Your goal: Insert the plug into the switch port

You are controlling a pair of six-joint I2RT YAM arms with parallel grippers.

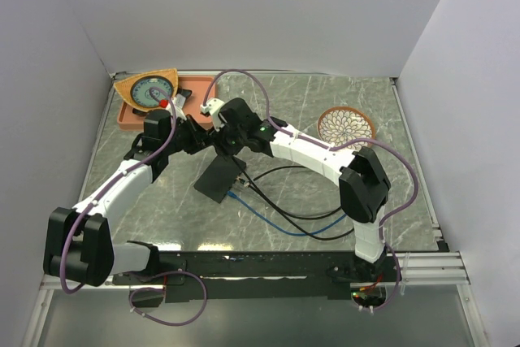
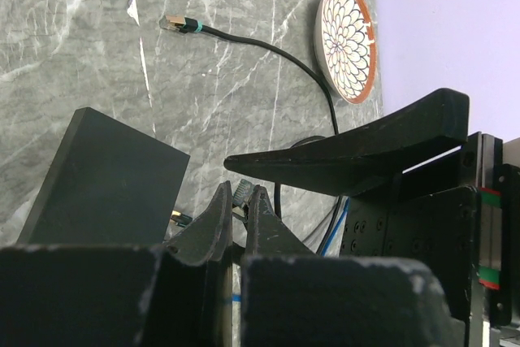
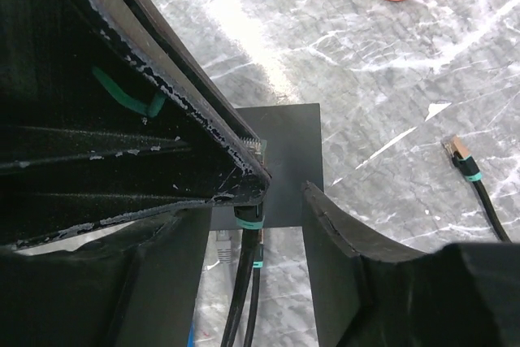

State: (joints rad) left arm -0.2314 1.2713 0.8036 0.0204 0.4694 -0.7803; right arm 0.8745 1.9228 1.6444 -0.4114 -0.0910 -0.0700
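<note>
Robotics lab bench: white panels [image 1: 244, 14] box in a marble-patterned table [image 1: 349, 103], where two robot arms [image 1: 122, 188] are bolted to a metal rail [image 1: 431, 266].

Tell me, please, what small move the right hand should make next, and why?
Probably close the right hand on the plug and nudge it toward the switch: the jaws stand open around it in the air above the switch, where the left hand holds it.
</note>
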